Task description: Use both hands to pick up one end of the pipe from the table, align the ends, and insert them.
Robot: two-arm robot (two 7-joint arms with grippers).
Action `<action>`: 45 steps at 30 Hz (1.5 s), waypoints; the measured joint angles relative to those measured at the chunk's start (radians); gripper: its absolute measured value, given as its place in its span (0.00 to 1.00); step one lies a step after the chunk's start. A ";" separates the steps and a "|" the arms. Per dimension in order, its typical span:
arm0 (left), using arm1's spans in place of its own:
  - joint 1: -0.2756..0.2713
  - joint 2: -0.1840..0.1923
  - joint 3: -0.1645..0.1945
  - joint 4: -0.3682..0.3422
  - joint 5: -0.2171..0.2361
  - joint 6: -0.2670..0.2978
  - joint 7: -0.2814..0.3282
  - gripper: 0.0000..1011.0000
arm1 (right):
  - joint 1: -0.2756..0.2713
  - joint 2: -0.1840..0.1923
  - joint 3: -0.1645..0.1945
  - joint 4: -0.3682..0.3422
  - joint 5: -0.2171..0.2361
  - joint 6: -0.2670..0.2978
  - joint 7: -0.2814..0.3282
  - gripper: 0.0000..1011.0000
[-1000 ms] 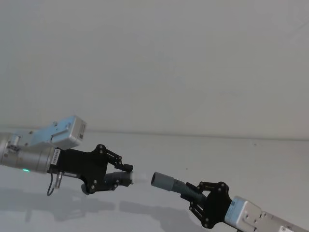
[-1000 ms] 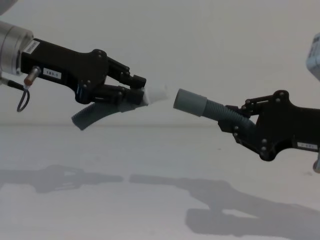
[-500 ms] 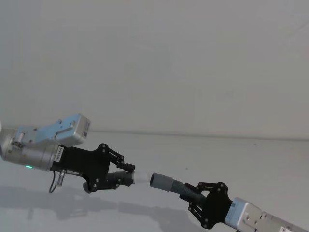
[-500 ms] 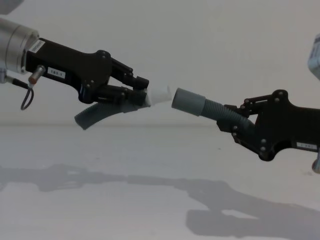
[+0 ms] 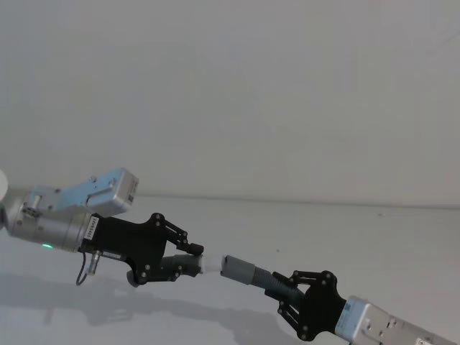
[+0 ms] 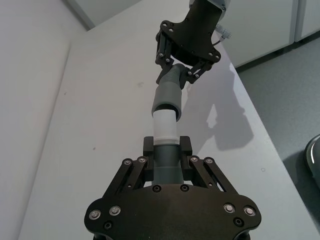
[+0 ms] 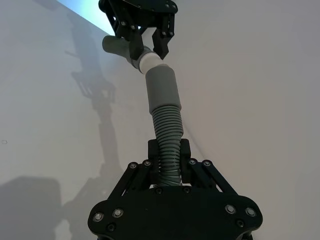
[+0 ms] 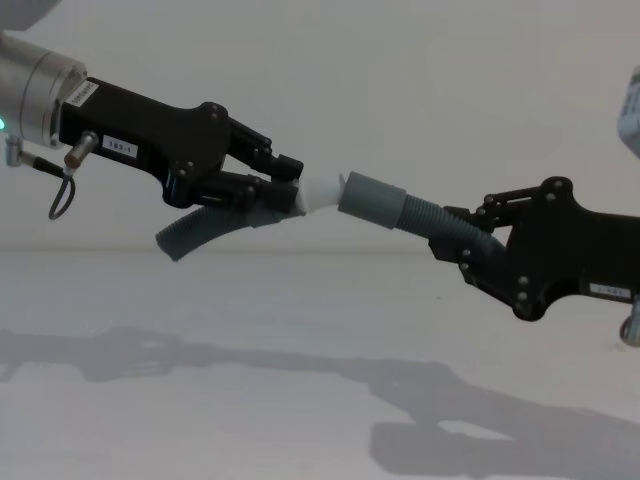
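You see the left tool [image 8: 285,185] and right tool [image 8: 455,235] in matt black plastic, studded with small bright metal screws, on brushed silver-grey metal arms. Each carries a small white paper-like label. The hose pieces [image 8: 200,232] are dull grey ribbed plastic; the cuff socket [image 8: 370,199] is smooth and matt, the plug tip [image 8: 322,190] smooth white. The worktop [image 8: 300,330] looks matt white, plain.

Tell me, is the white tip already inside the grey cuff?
Not yet: the white tip is only at the mouth of the grey cuff, with white showing between the cuff and the left gripper.
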 joint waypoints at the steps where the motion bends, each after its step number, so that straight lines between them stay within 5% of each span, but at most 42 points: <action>1: -0.001 -0.001 0.000 0.002 0.000 0.000 -0.001 0.27 | 0.000 0.000 -0.001 0.000 0.000 0.000 0.000 0.20; 22: -0.021 -0.010 0.015 0.020 0.005 0.002 -0.023 0.27 | 0.014 0.007 -0.018 0.008 0.000 -0.018 -0.015 0.20; 45: -0.083 0.002 0.075 0.001 0.059 0.087 -0.047 0.27 | 0.049 0.028 -0.049 0.027 -0.054 -0.092 -0.032 0.20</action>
